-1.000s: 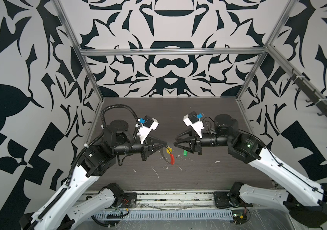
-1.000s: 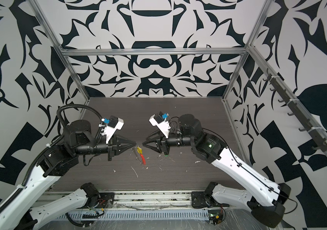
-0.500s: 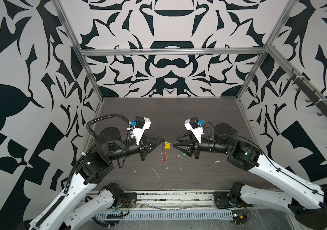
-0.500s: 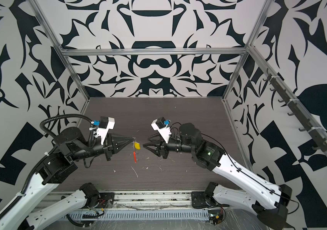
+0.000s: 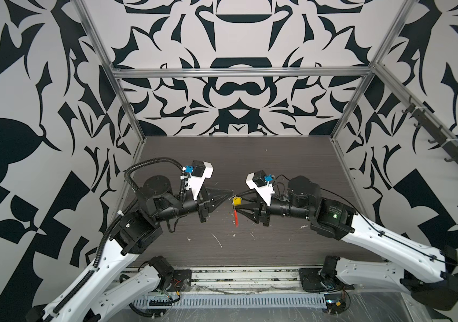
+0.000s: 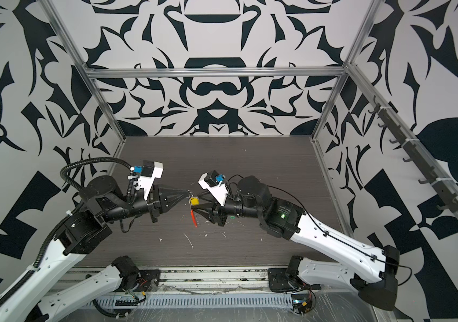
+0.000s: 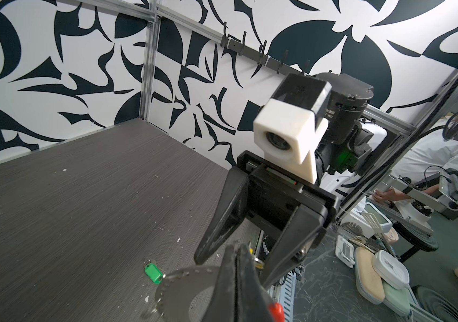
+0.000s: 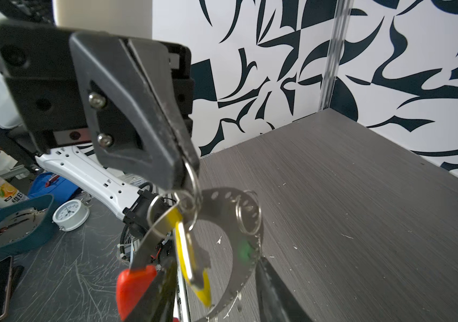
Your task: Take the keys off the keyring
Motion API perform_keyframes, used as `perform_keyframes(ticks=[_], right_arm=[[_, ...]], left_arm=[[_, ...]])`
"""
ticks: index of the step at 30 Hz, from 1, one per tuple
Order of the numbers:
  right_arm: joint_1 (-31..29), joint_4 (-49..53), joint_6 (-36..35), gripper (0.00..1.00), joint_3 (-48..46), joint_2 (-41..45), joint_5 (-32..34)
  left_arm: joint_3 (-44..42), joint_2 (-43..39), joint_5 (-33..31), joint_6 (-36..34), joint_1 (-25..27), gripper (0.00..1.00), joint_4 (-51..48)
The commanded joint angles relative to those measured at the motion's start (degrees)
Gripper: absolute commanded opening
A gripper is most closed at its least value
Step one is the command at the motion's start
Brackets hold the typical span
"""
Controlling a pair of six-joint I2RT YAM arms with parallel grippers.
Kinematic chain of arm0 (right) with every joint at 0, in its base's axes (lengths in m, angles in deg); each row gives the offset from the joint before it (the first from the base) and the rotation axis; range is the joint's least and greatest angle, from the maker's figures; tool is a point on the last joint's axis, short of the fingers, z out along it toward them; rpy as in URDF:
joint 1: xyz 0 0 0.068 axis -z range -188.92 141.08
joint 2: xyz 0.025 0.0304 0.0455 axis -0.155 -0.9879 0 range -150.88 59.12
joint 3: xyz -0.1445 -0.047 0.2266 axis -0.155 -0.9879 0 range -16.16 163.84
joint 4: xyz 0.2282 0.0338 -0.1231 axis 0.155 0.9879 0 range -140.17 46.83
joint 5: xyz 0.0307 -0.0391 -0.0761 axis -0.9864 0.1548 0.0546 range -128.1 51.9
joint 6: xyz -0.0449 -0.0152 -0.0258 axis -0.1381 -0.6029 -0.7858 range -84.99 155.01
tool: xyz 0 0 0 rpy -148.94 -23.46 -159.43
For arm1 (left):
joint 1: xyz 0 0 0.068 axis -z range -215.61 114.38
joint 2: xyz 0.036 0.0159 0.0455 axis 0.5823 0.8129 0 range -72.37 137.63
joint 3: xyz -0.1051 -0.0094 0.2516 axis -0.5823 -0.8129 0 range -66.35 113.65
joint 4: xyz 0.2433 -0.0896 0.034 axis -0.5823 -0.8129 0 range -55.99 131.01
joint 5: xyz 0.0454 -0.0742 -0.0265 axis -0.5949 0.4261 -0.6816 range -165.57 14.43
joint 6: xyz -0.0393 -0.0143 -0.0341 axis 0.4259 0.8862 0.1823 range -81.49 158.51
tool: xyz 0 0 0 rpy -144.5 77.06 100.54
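Change noted: the left pincer [image 5: 230, 192], clamped tight on the keyring [image 8: 223, 200], has stayed high off the worktop [image 5: 250, 167]. The red end [image 5: 236, 218] still dangles below its tip. The yellow key [image 6: 194, 200] hangs just under that tip, still threaded. The right pincer [image 5: 239, 201] has widened to roughly half open and moved in, empty, jaws either side of the yellow key. The green key [image 7: 154, 273] lies free on the worktop below. Judgement: one key remains.

Keyring [image 5: 236, 218] hangs from left claw [image 5: 231, 192]; key [image 7: 154, 273] on table [image 5: 250, 167]
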Motion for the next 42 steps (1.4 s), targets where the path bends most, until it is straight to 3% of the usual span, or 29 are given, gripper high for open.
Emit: perform_keyframes(ticks=[1,5,12,18,26,42], right_arm=[[-0.28,-3.51,-1.84,0.49,3.59,0.52,1.66],[-0.47,-3.93,-1.85,0.46,4.42,0.53,1.0],[-0.88,-3.1,-1.75,0.32,4.61,0.0,-0.19],[-1.22,-2.99,-1.45,0.01,4.26,-0.27,-0.3],[-1.55,-2.4,-0.63,0.0,2.81,-0.52,0.62],[-4.13,-3.82,0.36,0.0,2.54,-4.31,-4.24]], left_arm=[[-0.44,-0.49,1.2,0.52,-0.12,0.0,1.6],[-0.73,-0.68,0.52,0.61,-0.12,0.0,1.78],[-1.22,-1.36,-1.04,1.05,-0.12,0.0,2.6],[-1.59,-2.12,-2.3,1.74,-0.12,0.0,3.72],[-3.22,-4.44,-3.98,2.67,-0.12,0.0,6.78],[-6.08,-5.13,-8.2,4.72,-0.12,0.0,12.8]])
